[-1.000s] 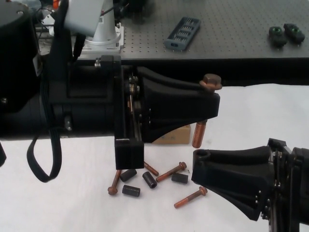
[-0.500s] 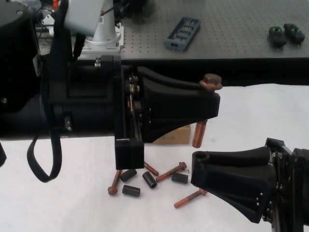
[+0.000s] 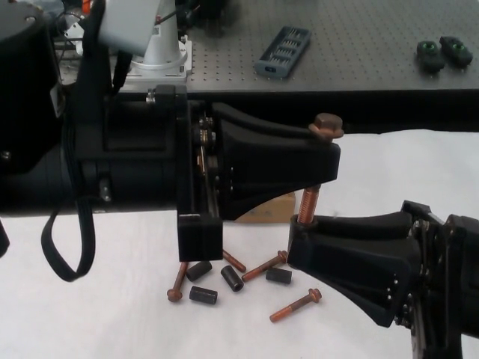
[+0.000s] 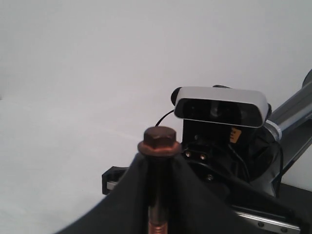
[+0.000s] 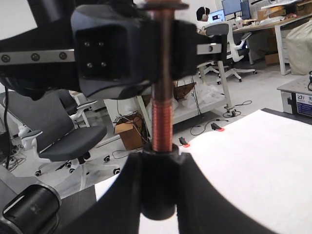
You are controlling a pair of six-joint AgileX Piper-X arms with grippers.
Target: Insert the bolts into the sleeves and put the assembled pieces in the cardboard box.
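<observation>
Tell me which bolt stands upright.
The bolt in the left gripper, its tip at the sleeve in the right gripper. The other bolts lie flat on the cloth.

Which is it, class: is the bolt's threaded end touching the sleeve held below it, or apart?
Touching. The right wrist view shows the threaded end of the bolt sunk into the open top of the sleeve, no gap between.
</observation>
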